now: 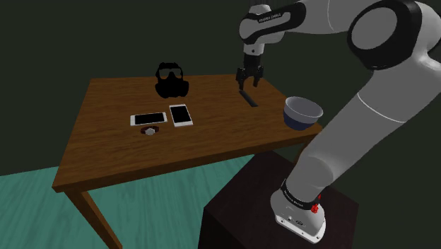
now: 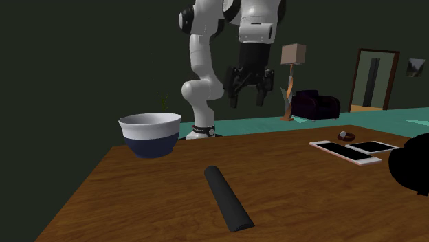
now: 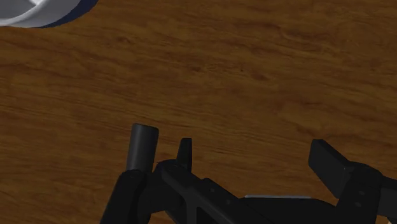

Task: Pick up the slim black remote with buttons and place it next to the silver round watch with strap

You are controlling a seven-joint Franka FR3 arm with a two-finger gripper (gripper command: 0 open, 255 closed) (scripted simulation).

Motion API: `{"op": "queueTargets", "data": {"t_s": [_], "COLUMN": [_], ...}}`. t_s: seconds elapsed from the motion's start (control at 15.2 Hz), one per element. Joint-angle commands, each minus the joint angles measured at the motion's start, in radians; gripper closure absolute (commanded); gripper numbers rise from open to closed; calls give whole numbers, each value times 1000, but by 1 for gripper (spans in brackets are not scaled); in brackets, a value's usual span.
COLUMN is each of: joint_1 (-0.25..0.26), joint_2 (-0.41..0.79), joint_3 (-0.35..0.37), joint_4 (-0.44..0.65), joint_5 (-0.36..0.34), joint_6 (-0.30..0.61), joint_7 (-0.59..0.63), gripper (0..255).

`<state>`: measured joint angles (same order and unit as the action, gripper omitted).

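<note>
Claw (image 1: 249, 82) hangs wide open over the dark remote (image 1: 247, 97) on the table (image 1: 106, 141); approach step, I'd say. Next: centre, descend, close.

Slim black remote (image 2: 228, 198), uniformly dark. Brown wooden table (image 2: 137, 206), streaked grain. Round bowl (image 2: 150, 135): white rim, navy base. Black mask (image 1: 171, 80). Teal floor (image 1: 28, 212).

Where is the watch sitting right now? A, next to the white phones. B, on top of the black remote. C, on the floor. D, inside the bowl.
A: the watch lies right beside a white phone, well apart from the remote and the bowl.
</note>
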<state>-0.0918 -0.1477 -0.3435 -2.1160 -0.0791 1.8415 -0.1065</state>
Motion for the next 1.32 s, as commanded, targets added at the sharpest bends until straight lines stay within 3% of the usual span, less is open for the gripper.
{"op": "queueTargets", "data": {"t_s": [0.0, 0.46, 0.92, 1.25], "joint_1": [-14, -89, -213, -218], "joint_2": [75, 356, 645, 664], "joint_3": [-26, -84, -93, -88], "joint_4": [48, 254, 523, 491], "joint_5": [26, 148, 272, 281], "joint_6": [15, 25, -26, 22], "joint_7": [-26, -117, -178, -184], "gripper": [0, 0, 0, 0]}}
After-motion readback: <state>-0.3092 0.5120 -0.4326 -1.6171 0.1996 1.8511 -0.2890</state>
